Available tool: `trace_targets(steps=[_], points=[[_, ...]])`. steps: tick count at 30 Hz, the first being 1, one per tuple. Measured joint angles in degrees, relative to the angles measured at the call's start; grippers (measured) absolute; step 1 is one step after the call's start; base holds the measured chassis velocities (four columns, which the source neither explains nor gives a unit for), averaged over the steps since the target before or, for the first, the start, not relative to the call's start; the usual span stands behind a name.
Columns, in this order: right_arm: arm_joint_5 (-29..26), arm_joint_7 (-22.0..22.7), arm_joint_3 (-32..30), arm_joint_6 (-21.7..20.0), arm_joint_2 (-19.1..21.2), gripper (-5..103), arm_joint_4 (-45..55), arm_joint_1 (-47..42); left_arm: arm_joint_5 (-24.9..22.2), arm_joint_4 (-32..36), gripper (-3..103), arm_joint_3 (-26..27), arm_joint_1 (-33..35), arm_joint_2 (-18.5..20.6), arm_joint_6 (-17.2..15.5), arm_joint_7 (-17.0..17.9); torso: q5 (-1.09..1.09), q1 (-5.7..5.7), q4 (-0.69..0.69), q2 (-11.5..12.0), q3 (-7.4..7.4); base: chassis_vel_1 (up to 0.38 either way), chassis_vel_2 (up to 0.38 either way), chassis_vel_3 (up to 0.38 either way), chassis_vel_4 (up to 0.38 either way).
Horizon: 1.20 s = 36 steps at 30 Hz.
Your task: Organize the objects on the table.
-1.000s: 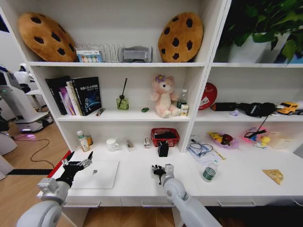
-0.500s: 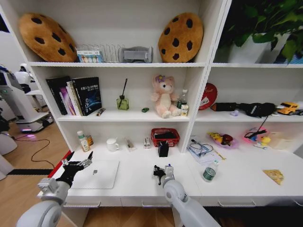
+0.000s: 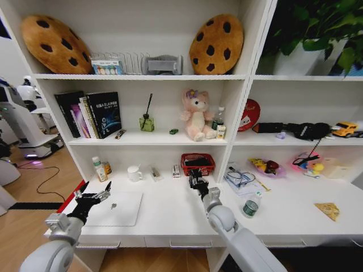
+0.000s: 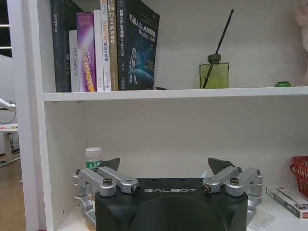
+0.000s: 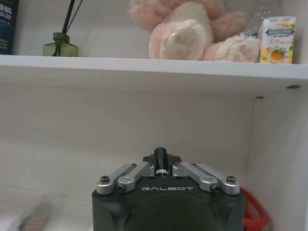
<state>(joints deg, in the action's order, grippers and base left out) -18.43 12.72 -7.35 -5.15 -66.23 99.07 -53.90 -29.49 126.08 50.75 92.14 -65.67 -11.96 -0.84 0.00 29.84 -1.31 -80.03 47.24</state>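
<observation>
My right gripper (image 3: 196, 180) is raised over the back of the table (image 3: 170, 218), just in front of the red basket (image 3: 198, 164). It is shut on a black pen (image 5: 160, 161), whose tip sticks up between the fingers in the right wrist view. My left gripper (image 3: 93, 199) hovers open at the left edge of the silver laptop (image 3: 118, 208), with nothing between its fingertips (image 4: 219, 166). A clear plastic bottle with a green label (image 3: 250, 208) and a yellow wedge (image 3: 328, 211) lie on the right of the table. A tiny green toy car (image 3: 173, 131) sits on the middle shelf.
A white mug (image 3: 134, 173) and small bottles (image 3: 100, 169) stand at the table's back left. Glasses and papers (image 3: 241, 179) lie right of the basket. Books (image 3: 91, 114), a diffuser bottle (image 3: 147, 123) and a pink teddy bear (image 3: 197, 115) fill the shelf above.
My right gripper has risen from the table's front middle and moved back toward the red basket, carrying the pen. The left arm has stayed put.
</observation>
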Motion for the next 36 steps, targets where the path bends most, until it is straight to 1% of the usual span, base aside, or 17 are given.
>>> trace_targets(steps=[2, 3, 6, 7, 9, 10, 12, 17, 23, 30, 31, 32, 34, 36], points=[[1.0, -2.8, -1.7, 0.9, -1.0, 12, -6.3, 5.2, 0.0, 0.0, 100, 0.0, 0.0, 0.0, 0.0, 0.0, -0.01, 0.0, -0.02, 0.0, 0.0, 0.0, 0.0, 0.0, 0.0], [1.0, -2.8, -1.7, 0.9, -1.0, 12, -6.3, 5.2, 0.0, 0.0, 100, 0.0, 0.0, 0.0, 0.0, 0.0, -0.01, 0.0, -0.02, 0.0, 0.0, 0.0, 0.0, 0.0, 0.0], [1.1, -5.7, -0.8, 3.3, -2.5, 12, -14.2, 12.8, 0.0, 0.0, 100, 0.0, 0.0, 0.0, 0.0, 0.0, -0.01, 0.0, 0.0, 0.0, 0.0, 0.0, 0.0, 0.0, 0.0], [1.1, -5.7, -0.8, 3.3, -2.5, 12, -14.2, 12.8, 0.0, 0.0, 100, 0.0, 0.0, 0.0, 0.0, 0.0, -0.01, 0.0, 0.0, 0.0, 0.0, 0.0, 0.0, 0.0, 0.0], [0.6, -7.4, 0.5, 3.8, -4.3, 12, -18.4, 16.9, 0.0, 0.0, 100, 0.0, 0.0, 0.0, 0.0, 0.0, -0.01, 0.01, 0.02, 0.0, 0.0, 0.0, 0.0, 0.0, 0.0], [0.6, -7.4, 0.5, 3.8, -4.3, 12, -18.4, 16.9, 0.0, 0.0, 100, 0.0, 0.0, 0.0, 0.0, 0.0, -0.01, 0.01, 0.02, 0.0, 0.0, 0.0, 0.0, 0.0, 0.0], [-0.4, -8.0, 1.8, 3.5, -5.6, 12, -20.6, 18.8, 0.0, 0.0, 100, 0.0, 0.0, 0.0, 0.0, 0.0, -0.02, 0.01, 0.02, 0.0, 0.0, 0.0, 0.0, 0.0, 0.0], [0.3, -7.8, 2.8, 3.2, -7.3, 12, -22.9, 19.2, 0.0, 0.0, 100, 0.0, 0.0, 0.0, 0.0, 0.0, -0.01, 0.0, 0.0, 0.0, 0.0, 0.0, 0.0, 0.0, 0.0], [0.9, -7.8, 3.1, 4.1, -9.3, 12, -27.6, 18.9, 0.0, 0.0, 100, 0.0, 0.0, 0.0, 0.0, 0.0, 0.0, 0.01, -0.01, 0.0, 0.0, 0.0, 0.0, 0.0, 0.0], [1.7, -7.1, 3.2, 4.5, -10.2, 12, -29.0, 19.0, 0.0, 0.0, 100, 0.0, 0.0, 0.0, 0.0, 0.0, -0.01, 0.0, -0.01, 0.0, 0.0, 0.0, 0.0, 0.0, 0.0], [1.8, -6.7, 3.2, 4.4, -10.2, 9, -29.0, 19.0, 0.0, 0.0, 100, 0.0, 0.0, 0.0, 0.0, 0.0, -0.01, 0.0, -0.01, 0.0, -0.01, 0.0, 0.0, 0.0, 0.0], [2.0, -5.8, 3.4, 4.2, -10.0, 18, -28.7, 18.8, 0.0, 0.0, 100, 0.0, 0.0, 0.0, 0.0, 0.0, -0.01, 0.0, 0.0, 0.0, -0.01, 0.0, 0.0, 0.0, 0.0], [2.2, -5.6, 3.4, 4.2, -9.8, 18, -28.5, 18.6, 0.0, 0.0, 100, 0.0, 0.0, 0.0, 0.0, 0.0, -0.01, 0.0, 0.0, 0.0, -0.01, 0.0, 0.0, 0.0, 0.0], [2.5, -5.1, 3.5, 4.1, -8.9, 28, -27.1, 17.9, 0.0, 0.0, 100, 0.0, 0.0, 0.0, 0.0, 0.0, -0.01, 0.0, -0.01, 0.0, -0.01, 0.0, 0.0, 0.0, 0.0]])
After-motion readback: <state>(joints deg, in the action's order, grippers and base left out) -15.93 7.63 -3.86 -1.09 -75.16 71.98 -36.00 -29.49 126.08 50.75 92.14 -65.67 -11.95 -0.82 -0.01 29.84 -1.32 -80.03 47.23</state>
